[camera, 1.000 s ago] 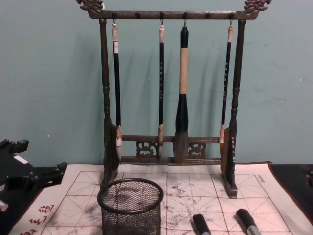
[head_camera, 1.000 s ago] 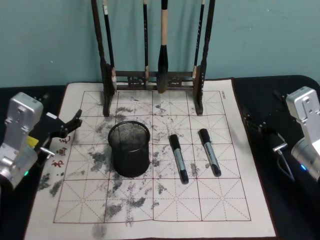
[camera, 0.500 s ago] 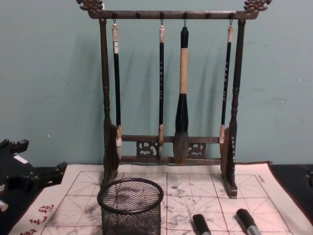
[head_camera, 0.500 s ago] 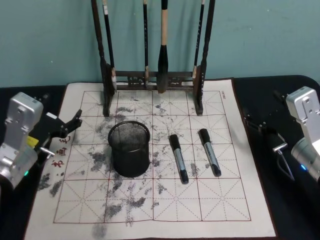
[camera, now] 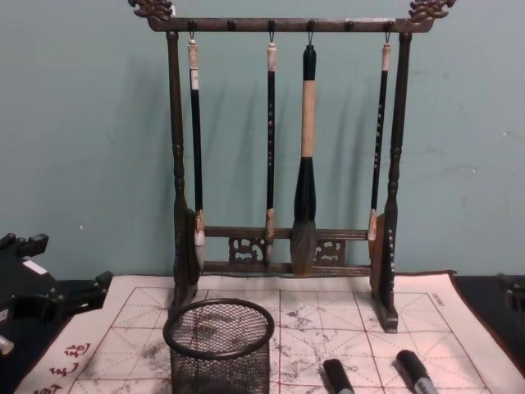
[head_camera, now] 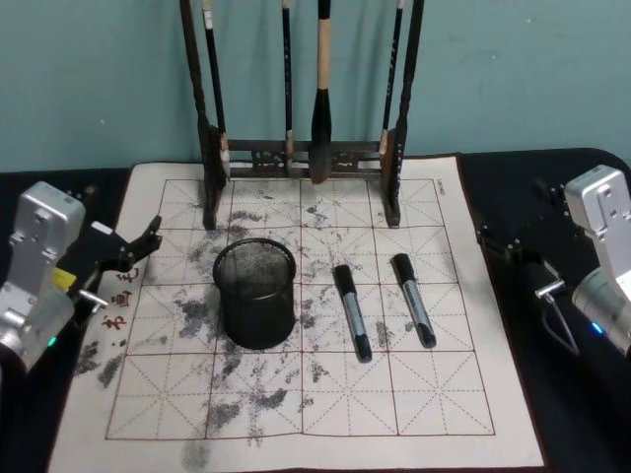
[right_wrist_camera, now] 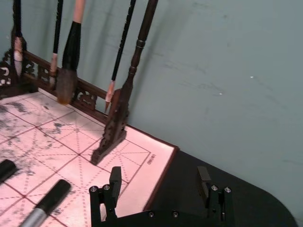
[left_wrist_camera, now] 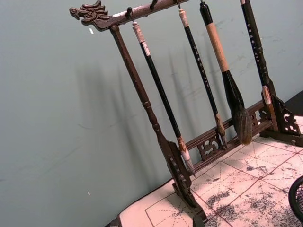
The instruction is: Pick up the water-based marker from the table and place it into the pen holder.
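Note:
Two black-and-grey water-based markers lie side by side on the ink-stained grid mat (head_camera: 444,394): one (head_camera: 351,310) near the middle, the other (head_camera: 414,299) to its right. The black mesh pen holder (head_camera: 255,293) stands upright left of them, seen side-on in the chest view (camera: 218,349). My left gripper (head_camera: 138,248) hovers open at the mat's left edge, clear of the holder. My right gripper (head_camera: 511,222) is open off the mat's right edge; the right wrist view shows its fingers spread wide (right_wrist_camera: 159,177), with the nearer marker (right_wrist_camera: 47,203) off to their left.
A tall dark wooden brush rack (head_camera: 301,153) with several hanging brushes stands across the back of the mat, in front of a teal wall. The mat lies on a black table (head_camera: 572,414). Open mat lies in front of the holder and markers.
The right gripper has edged slightly toward the mat. The left arm, markers and holder have not moved.

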